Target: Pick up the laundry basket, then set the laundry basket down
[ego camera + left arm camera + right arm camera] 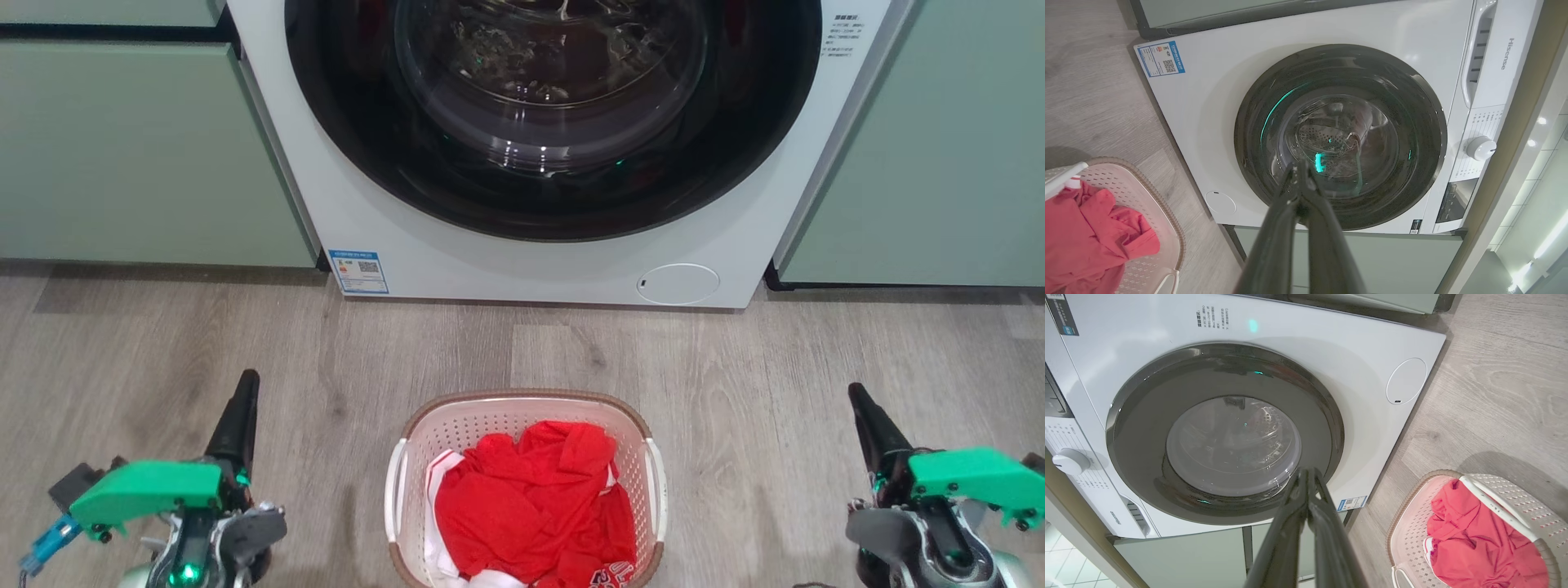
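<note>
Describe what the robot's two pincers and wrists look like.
The left pincer and right pincer each have long, tapered dark fingers, a bright green bracket and grey metal wrist hardware with small green lights. A blue connector sticks out beside the left bracket.

The floor [204,343] is grey wood-grain planking. At its far edge stands 1 white washing machine [735,204], with 2 pale green cabinet fronts [122,163] either side. 1 laundry basket [490,425] sits on the planks before the machine, apart from it.
</note>
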